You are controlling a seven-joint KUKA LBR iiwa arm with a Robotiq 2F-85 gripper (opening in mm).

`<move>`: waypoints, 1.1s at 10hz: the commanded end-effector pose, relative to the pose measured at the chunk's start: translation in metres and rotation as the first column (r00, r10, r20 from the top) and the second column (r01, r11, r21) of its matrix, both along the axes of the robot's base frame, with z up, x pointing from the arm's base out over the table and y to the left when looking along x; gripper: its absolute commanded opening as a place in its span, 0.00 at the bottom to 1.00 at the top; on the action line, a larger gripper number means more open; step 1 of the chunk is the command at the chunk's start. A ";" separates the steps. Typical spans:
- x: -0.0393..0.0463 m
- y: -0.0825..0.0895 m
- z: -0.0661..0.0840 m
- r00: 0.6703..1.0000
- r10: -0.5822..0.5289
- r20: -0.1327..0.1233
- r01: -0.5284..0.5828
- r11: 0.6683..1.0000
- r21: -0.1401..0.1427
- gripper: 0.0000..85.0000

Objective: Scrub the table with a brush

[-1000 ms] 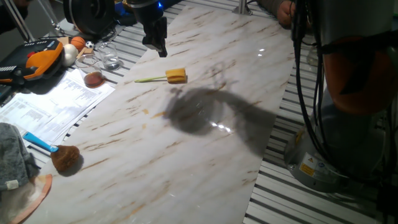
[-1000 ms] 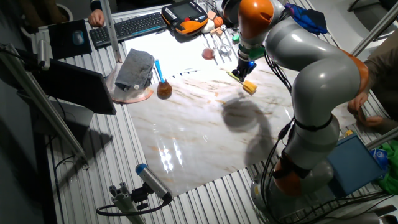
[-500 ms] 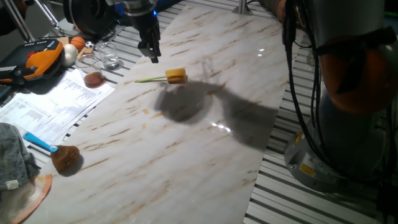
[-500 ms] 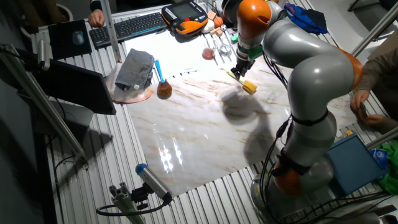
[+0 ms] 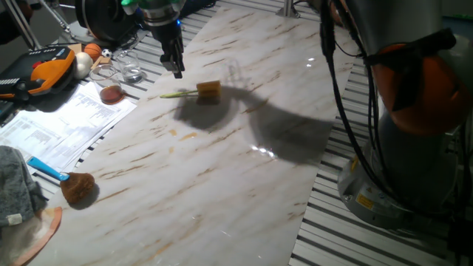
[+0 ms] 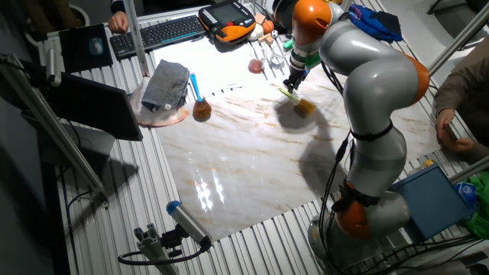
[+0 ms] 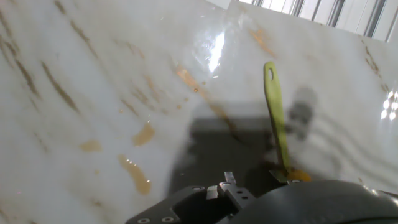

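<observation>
The brush lies flat on the white marble-look table (image 5: 222, 185), far side. Its yellow head (image 5: 208, 90) points right and its thin pale green handle (image 5: 174, 94) points left. My gripper (image 5: 177, 72) hangs well above the handle's far side, a little left of the head, not touching it; it looks open and empty. In the other fixed view the gripper (image 6: 289, 84) is over the handle, with the head (image 6: 304, 107) below it. In the hand view the handle (image 7: 273, 106) runs up the table (image 7: 93, 62); my fingertips show at the bottom there.
A fluffy brown brush with a blue handle (image 5: 74, 186) and a grey cloth (image 5: 15, 192) lie at the table's left edge. Papers (image 5: 59, 122), a glass (image 5: 129, 68) and an orange pendant (image 5: 44, 66) sit beyond. The arm's base (image 5: 384, 185) stands right.
My gripper has moved left and lower, from beside the brush head to over the handle. The arm's shadow has slid onto the head. The brush has not moved.
</observation>
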State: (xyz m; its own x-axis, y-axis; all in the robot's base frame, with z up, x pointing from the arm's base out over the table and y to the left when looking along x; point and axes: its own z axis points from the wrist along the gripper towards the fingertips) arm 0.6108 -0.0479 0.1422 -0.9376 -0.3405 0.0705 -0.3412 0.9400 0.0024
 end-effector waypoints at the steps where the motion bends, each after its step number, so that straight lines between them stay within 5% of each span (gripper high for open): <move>1: 0.0032 -0.002 -0.004 1.000 0.008 0.006 -0.008 1.000 0.001 0.40; 3: 0.0090 -0.008 -0.014 1.000 0.015 0.014 -0.015 1.000 -0.001 0.40; 4: 0.0117 -0.010 -0.019 0.999 0.023 0.023 -0.023 1.000 -0.003 0.60; 7: 0.0180 -0.017 -0.040 0.998 0.051 0.030 -0.051 0.999 0.007 0.60; 11: 0.0170 -0.023 -0.050 0.996 0.083 0.041 -0.083 0.997 -0.001 0.60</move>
